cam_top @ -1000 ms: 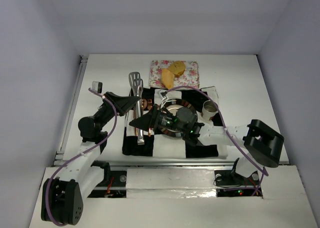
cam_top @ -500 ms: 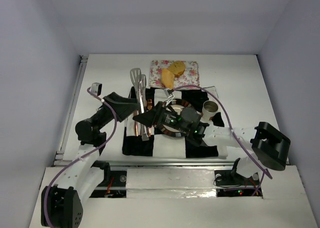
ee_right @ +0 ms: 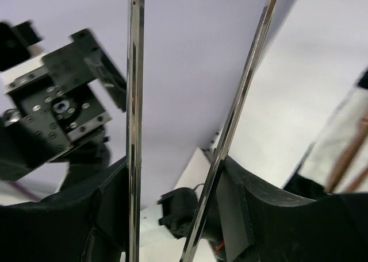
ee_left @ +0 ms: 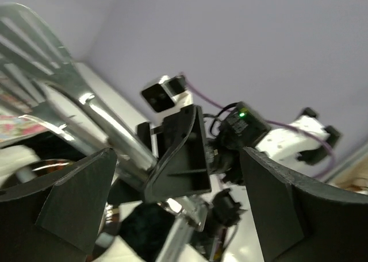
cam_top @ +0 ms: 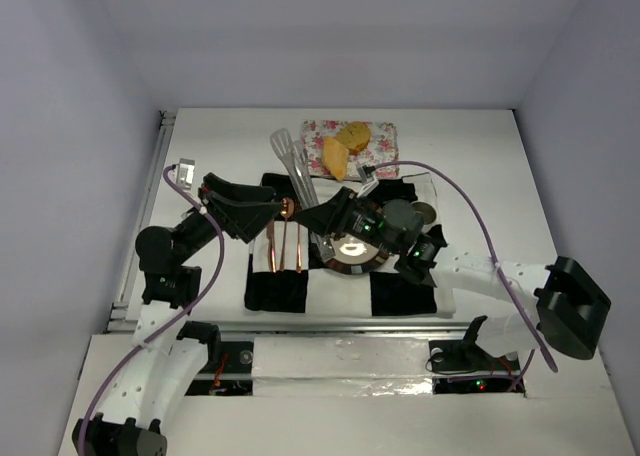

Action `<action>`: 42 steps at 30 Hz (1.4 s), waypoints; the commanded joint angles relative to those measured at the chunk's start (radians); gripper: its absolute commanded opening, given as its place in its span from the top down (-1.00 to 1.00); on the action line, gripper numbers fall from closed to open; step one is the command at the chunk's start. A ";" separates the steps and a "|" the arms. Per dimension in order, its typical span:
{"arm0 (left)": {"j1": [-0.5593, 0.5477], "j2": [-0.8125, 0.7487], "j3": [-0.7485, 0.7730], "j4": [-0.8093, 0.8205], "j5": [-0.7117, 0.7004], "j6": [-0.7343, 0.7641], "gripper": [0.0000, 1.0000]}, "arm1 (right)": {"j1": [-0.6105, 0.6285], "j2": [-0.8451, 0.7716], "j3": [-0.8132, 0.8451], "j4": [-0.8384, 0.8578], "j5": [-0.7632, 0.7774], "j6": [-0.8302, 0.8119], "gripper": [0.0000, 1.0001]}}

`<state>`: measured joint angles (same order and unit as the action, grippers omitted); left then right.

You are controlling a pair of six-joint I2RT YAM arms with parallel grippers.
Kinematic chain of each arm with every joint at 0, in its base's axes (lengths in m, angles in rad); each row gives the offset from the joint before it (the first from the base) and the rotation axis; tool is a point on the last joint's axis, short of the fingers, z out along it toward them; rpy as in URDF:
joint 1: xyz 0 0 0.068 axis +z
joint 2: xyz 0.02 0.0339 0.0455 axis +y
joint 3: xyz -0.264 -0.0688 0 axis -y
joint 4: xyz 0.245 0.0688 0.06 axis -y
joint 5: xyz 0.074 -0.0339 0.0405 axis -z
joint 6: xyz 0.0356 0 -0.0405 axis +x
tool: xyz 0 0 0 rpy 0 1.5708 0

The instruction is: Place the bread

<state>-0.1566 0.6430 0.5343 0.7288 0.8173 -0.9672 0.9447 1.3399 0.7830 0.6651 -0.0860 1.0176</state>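
A: What was moved?
B: Slotted steel tongs (cam_top: 293, 168) were raised off the black-and-white checkered cloth (cam_top: 268, 292), clamped in the right gripper (cam_top: 322, 219). The left gripper (cam_top: 270, 212) is held with jaws apart.
A: On the grey-walled white table (cam_top: 220, 141)?
B: Two golden-yellow bread pieces (cam_top: 336, 157) are counted on one floral napkin (cam_top: 383, 148).

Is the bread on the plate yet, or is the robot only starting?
Only starting. Done: the right gripper holds the tongs, lifted off the checkered cloth. In hand: their tips point toward the flowered napkin. Left: both bread pieces lie on that napkin, untouched, and the plate has none. The left gripper is open, empty.
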 commanded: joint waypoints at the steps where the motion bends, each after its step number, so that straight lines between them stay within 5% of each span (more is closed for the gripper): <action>1: -0.003 -0.028 0.065 -0.259 -0.046 0.212 -0.76 | -0.046 -0.059 -0.005 -0.103 0.002 -0.037 -0.15; 12: -0.003 -0.078 0.084 -0.707 -0.219 0.496 -0.74 | -0.311 -0.004 0.139 -0.574 -0.070 -0.233 -0.12; 20: -0.003 -0.222 -0.007 -0.766 -0.271 0.542 -0.72 | -0.454 0.218 0.343 -0.847 -0.188 -0.376 -0.12; 31: -0.012 -0.278 -0.019 -0.741 -0.271 0.547 -0.71 | -0.521 0.401 0.513 -0.949 -0.264 -0.416 -0.13; 40: -0.021 -0.290 -0.023 -0.735 -0.277 0.547 -0.70 | -0.521 0.513 0.541 -0.872 -0.371 -0.373 -0.12; 42: -0.021 -0.289 -0.023 -0.735 -0.279 0.547 -0.70 | -0.521 0.504 0.533 -0.854 -0.363 -0.370 0.06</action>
<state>-0.1749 0.3641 0.5167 -0.0498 0.5404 -0.4339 0.4217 1.8618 1.2930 -0.2592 -0.4099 0.6334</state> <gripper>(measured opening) 0.853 0.497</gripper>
